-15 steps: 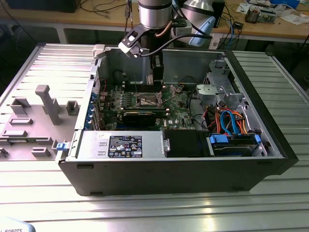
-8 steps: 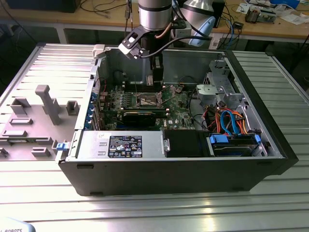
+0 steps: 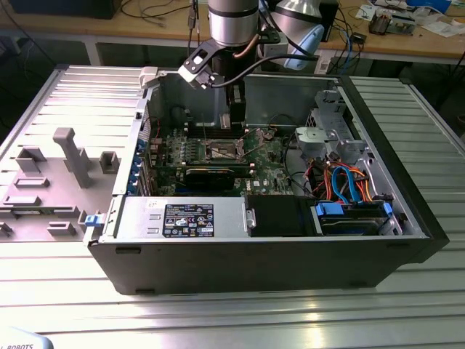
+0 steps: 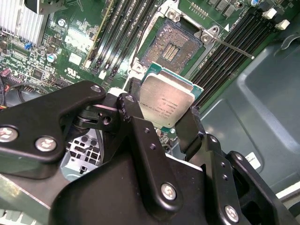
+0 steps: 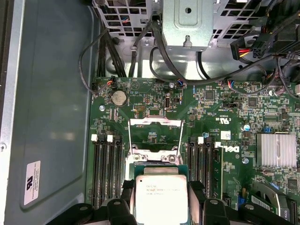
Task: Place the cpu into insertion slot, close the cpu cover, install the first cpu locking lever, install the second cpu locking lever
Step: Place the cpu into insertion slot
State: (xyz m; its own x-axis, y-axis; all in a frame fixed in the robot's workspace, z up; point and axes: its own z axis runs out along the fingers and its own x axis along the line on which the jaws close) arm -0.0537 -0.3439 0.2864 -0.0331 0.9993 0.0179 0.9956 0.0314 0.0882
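The exterior view takes in the whole open computer case (image 3: 261,262) on a ribbed metal bench (image 3: 218,313). A grey fixture tray (image 3: 51,182) lies at the exterior view's left, a cluttered wooden bench (image 3: 145,33) stands behind, and the arm (image 3: 234,22) reaches into the case. Both wrist views look closely at the green motherboard (image 5: 225,108). The gripper (image 4: 164,111) is clamped on the cpu (image 4: 166,98), its 2 fingers (image 4: 133,110) pinching opposite edges. The cpu is held just beside the bare insertion slot (image 4: 177,44). In the first wrist view the cpu cover (image 5: 155,123) stands raised.
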